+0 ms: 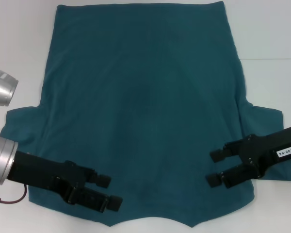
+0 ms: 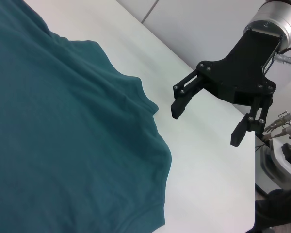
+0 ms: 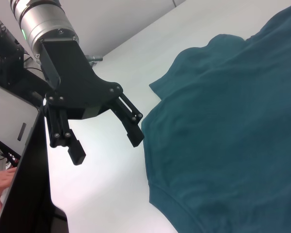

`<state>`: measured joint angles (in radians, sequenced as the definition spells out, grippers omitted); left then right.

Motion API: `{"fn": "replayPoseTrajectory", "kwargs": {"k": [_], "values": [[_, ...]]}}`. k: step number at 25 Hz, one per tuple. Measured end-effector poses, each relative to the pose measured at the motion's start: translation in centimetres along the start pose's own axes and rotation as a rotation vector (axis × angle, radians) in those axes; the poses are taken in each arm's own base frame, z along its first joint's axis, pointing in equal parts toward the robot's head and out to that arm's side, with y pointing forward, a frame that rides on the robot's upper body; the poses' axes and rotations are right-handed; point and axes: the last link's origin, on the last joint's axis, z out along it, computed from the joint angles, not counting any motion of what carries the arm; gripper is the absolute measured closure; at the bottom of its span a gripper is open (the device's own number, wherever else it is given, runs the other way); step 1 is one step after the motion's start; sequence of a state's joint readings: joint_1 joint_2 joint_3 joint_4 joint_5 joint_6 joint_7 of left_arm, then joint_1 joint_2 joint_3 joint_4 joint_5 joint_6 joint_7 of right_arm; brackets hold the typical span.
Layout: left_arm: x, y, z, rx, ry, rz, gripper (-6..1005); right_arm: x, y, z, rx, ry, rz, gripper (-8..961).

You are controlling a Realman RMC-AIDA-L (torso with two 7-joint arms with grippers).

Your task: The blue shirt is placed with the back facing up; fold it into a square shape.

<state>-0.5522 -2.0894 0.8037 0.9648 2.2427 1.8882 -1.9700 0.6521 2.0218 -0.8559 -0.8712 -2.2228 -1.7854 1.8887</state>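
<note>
One blue shirt (image 1: pixel 140 111), spread flat on the white tabletop (image 1: pixel 271 29), plain side up, collar end nearest the robot. Two grippers, both over its near end: left gripper (image 1: pixel 110 191) above the left shoulder area, jaws apart, nothing between them; right gripper (image 1: pixel 214 168) above the right shoulder area, jaws apart, also holding nothing. The shirt lies between and beneath both. White label on the right gripper body (image 1: pixel 285 152) has digits, not clearly readable.
</note>
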Motion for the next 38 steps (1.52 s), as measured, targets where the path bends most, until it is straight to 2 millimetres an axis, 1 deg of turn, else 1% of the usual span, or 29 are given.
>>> {"fn": "replayPoseTrajectory", "kwargs": {"k": [13, 16, 20, 23, 26, 29, 34, 35, 36, 38], "values": [[0.0, 0.0, 0.0, -0.003, 0.0, -0.004, 94, 0.0, 0.0, 0.0, 0.0, -0.001, 0.0, 27], [0.1, -0.2, -0.3, 0.014, 0.019, -0.031, 95, -0.2, -0.2, -0.1, 0.01, -0.013, 0.013, 27], [0.5, -2.1, -2.1, 0.128, 0.136, -0.171, 95, -0.9, -1.8, -1.1, 0.114, -0.094, 0.139, 28], [0.5, -3.8, -4.3, 0.232, 0.265, -0.306, 95, -1.4, -3.1, -2.3, 0.189, -0.175, 0.265, 28], [-0.4, -5.5, -6.7, 0.313, 0.417, -0.502, 94, -1.6, -4.5, -3.6, 0.243, -0.257, 0.417, 28], [-1.6, -6.2, -8.3, 0.331, 0.531, -0.632, 94, -1.6, -5.9, -4.6, 0.257, -0.317, 0.537, 28], [-3.8, -6.9, -9.6, 0.367, 0.631, -0.76, 94, -2.3, -7.6, -5.8, 0.274, -0.376, 0.651, 29], [-3.8, -6.9, -9.6, 0.367, 0.631, -0.76, 94, -2.6, -7.8, -5.8, 0.277, -0.38, 0.658, 29], [-4.7, -7.3, -9.8, 0.389, 0.662, -0.801, 94, -2.9, -7.8, -5.9, 0.277, -0.382, 0.659, 29], [-5.4, -7.7, -9.8, 0.408, 0.686, -0.828, 94, -3.4, -7.8, -5.8, 0.274, -0.385, 0.659, 29]]}}
